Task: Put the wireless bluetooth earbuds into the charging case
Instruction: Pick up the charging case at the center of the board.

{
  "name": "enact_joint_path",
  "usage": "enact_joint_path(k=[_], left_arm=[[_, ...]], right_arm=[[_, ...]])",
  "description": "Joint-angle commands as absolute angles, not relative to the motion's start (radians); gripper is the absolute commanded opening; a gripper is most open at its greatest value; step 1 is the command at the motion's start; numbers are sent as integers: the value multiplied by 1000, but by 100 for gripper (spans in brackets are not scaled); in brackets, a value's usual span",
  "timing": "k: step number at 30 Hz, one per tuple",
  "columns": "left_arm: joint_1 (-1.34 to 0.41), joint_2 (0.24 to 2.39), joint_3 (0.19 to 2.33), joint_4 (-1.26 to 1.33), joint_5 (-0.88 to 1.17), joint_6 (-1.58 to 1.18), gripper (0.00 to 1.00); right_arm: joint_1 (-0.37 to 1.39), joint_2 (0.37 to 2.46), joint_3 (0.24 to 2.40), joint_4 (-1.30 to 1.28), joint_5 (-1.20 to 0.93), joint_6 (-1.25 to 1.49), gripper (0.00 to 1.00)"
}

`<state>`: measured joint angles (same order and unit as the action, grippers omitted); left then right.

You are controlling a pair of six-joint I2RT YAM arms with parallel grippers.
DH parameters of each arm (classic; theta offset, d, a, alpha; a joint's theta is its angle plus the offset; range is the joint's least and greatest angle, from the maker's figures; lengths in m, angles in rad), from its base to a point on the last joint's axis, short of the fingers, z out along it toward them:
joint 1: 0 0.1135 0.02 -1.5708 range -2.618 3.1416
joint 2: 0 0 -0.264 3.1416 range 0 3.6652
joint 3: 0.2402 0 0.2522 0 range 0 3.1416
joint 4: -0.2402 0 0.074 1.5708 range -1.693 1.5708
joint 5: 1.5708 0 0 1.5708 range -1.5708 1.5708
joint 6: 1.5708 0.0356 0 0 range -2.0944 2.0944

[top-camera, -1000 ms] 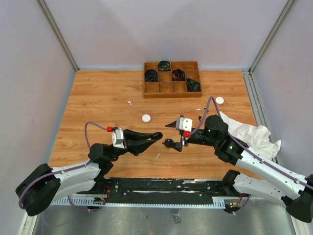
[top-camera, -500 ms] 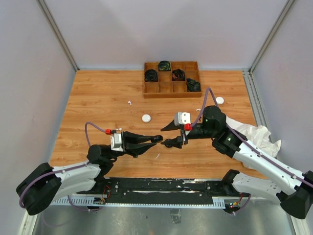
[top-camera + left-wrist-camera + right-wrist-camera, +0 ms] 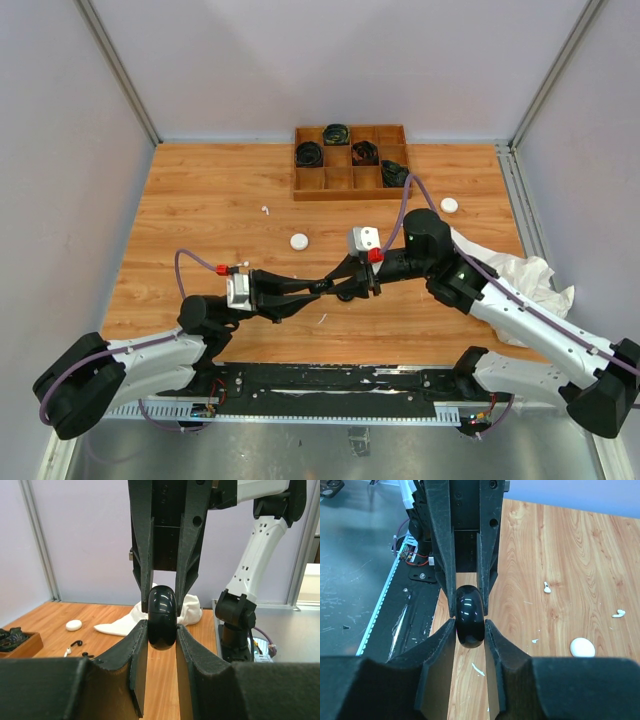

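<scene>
A glossy black round charging case [image 3: 162,617] [image 3: 470,616] hangs above the table's front middle, pinched from both sides. My left gripper [image 3: 322,287] [image 3: 162,630] is shut on its near edge. Facing it tip to tip, my right gripper [image 3: 345,288] [image 3: 470,627] has its pads pressed on the opposite edge. The case looks closed. White earbuds lie loose on the wood [image 3: 266,211] [image 3: 546,587] [image 3: 619,613]. Two small black earbuds [image 3: 76,643] show far left in the left wrist view.
Two white puck cases [image 3: 299,241] [image 3: 449,205] rest on the table. A wooden compartment tray [image 3: 350,184] with coiled black cables stands at the back. A crumpled white cloth [image 3: 510,275] lies at the right edge. A white sliver [image 3: 322,319] lies under the grippers.
My right gripper has moved left to meet the left one and closed its jaws on the black case. The left gripper has kept its grip and shifted only slightly.
</scene>
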<state>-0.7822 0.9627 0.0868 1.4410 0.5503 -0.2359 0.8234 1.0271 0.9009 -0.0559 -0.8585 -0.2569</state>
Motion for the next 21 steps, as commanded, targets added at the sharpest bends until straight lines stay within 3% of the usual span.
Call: enact_joint_path(k=[1,7,14,21], left_arm=[[-790,957,115,1405,557,-214,8],[-790,901,141,1213,538,-172,29],[-790,832,166,1047,498,-119,49],[-790,870,198,1028,520,-145,52]], right_arm=[[812,1030,955,-110,-882,-276,25],[811,1065,1028,-233,-862,-305,7],[813,1094,1102,-350,-819,-305,3],[838,1118,1162,-466,-742,-343,2]])
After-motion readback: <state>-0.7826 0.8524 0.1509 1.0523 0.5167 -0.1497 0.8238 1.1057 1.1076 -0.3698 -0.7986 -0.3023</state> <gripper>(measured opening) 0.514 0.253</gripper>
